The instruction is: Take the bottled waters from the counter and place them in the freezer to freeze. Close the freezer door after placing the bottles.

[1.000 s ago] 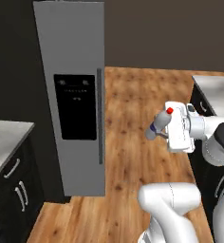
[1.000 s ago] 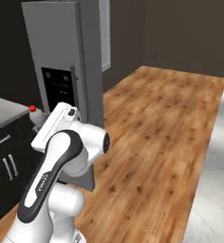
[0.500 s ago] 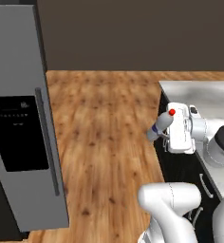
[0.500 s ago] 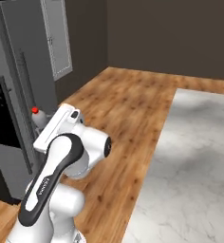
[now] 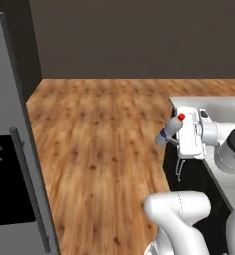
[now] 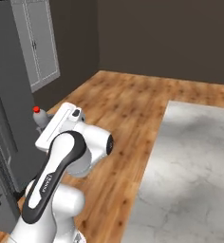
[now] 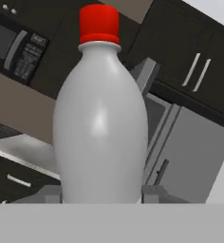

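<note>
My gripper (image 5: pixel 176 134) is shut on one bottled water (image 5: pixel 170 131), a pale bottle with a red cap (image 5: pixel 181 116) and a blue label band. I hold it in the air between the fridge and the counter. In the hand view the bottle (image 7: pixel 102 128) stands upright between my fingertips (image 7: pixel 51 194), its label hidden. Its cap (image 6: pixel 36 109) peeks out beside my hand in the right base view. The freezer door (image 5: pixel 15 149), grey with a black dispenser panel (image 5: pixel 2 184) and a bar handle (image 5: pixel 31 191), fills the left edge. The freezer's inside is hidden. The marble counter (image 5: pixel 224 102) lies right of my hand.
Wooden floor (image 5: pixel 99 134) stretches ahead to a dark wall. Dark cabinets with a silver handle (image 5: pixel 179 169) sit under the counter. A wide marble slab (image 6: pixel 194 166) lies at the right. A microwave (image 7: pixel 19 47) and the grey fridge (image 7: pixel 194 147) show behind the bottle.
The whole picture has swung as the base turned: the fridge slid to the left edge and the marble counter shows more at the right. The bottle stays in my gripper.
</note>
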Motion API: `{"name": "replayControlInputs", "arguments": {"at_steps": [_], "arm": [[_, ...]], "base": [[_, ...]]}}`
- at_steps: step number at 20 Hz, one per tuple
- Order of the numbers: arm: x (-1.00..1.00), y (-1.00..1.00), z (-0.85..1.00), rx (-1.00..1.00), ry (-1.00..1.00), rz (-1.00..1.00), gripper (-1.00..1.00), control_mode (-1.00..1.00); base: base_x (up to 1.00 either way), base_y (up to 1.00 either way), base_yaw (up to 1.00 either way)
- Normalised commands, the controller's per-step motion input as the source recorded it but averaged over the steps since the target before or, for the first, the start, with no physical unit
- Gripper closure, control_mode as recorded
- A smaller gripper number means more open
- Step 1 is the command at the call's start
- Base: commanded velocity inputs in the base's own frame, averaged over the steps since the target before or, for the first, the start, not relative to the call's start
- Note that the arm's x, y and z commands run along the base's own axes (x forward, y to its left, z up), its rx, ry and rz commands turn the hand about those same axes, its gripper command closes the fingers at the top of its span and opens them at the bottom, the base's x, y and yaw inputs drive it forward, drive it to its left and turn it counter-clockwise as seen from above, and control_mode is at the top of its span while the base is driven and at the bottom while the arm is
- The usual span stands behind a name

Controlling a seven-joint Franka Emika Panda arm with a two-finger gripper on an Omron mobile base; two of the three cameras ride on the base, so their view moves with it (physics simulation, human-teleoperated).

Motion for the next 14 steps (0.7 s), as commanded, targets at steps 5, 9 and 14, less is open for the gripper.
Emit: {"name": "replayControlInputs", "arguments": {"at_steps": [5,9,14], "arm": [[0.0,0.0,0.0,0.0,0.0,0.0,1.0,1.0],[0.0,0.0,0.0,0.0,0.0,0.0,1.0,1.0],[0.0,0.0,0.0,0.0,0.0,0.0,1.0,1.0]], "base": [[1.0,0.01,0.0],[1.0,0.0,0.0],[1.0,0.0,0.0]]}}
